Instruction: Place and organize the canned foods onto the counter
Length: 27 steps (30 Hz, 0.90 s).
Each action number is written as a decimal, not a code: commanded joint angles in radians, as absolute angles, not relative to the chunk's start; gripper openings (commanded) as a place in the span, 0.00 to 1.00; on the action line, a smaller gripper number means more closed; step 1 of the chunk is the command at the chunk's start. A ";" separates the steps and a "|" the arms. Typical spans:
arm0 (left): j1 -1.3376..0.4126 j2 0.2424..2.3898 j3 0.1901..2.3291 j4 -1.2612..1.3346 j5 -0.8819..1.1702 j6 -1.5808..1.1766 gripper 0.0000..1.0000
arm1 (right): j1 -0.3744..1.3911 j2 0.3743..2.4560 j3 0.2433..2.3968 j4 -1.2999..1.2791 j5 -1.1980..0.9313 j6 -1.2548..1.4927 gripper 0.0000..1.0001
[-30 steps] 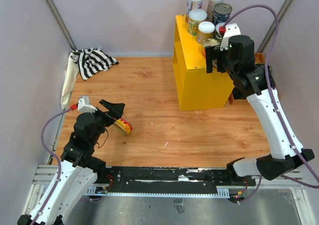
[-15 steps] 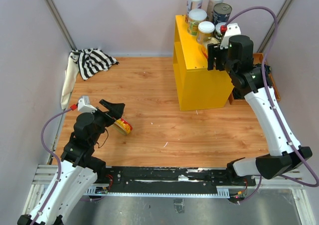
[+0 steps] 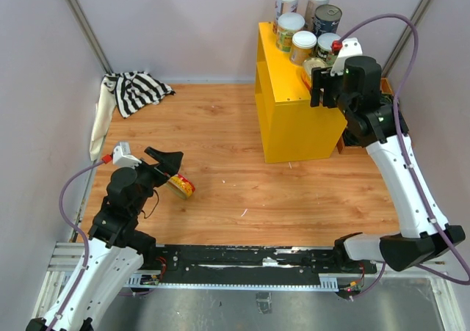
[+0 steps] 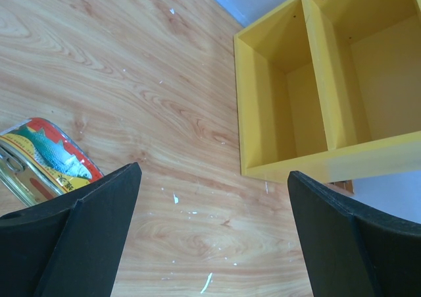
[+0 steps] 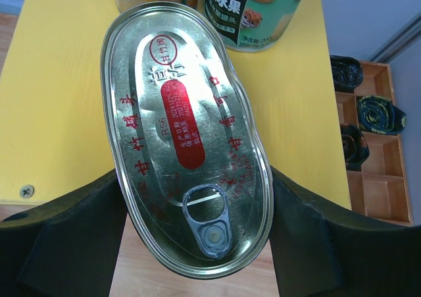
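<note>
The left gripper is wide open and holds nothing. Just outside its left finger, low on the table, lies a fish can with a yellow and red label. It is not between the fingers yet. This can is hard metal, so it will not squash. It is probably full, so I think it is a bit heavy for how small it is. Its sides are smooth and may slip. The best hold looks like the short way across, near the middle, so it cannot swing or tip.

The right gripper is closed around an oval tin - one finger on each long side, both touching it. The shiny lid faces up, with the pull ring at the end closest to the wrist. That grip across the narrow part looks good. The ring is thin - not a place to grab.

Under the tin is the yellow counter. The ring end sticks out past its edge. I cannot tell if the tin rests on the top or hangs just above it.

Past the fingertips stand round cans, very close to the tin's far end. A bump could knock them over. Off to the right, below the counter, is a wooden tray.
</note>
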<state>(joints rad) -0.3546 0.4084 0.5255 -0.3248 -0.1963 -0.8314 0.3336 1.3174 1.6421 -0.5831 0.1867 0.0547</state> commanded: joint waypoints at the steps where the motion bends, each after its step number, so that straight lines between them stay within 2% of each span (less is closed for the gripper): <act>1: -0.346 0.401 0.536 -0.319 -0.193 -0.835 0.98 | 0.318 1.267 1.635 -0.634 0.234 0.077 0.38; 6: -0.345 0.400 0.538 -0.321 -0.192 -0.837 0.98 | 0.318 1.244 1.632 -0.659 0.274 0.103 0.33; 14: -0.345 0.392 0.540 -0.338 -0.193 -0.839 0.98 | 0.306 1.228 1.626 -0.670 0.351 0.125 0.31; 27: -0.347 0.401 0.559 -0.339 -0.194 -0.828 0.98 | 0.263 1.253 1.646 -0.662 0.343 0.143 0.30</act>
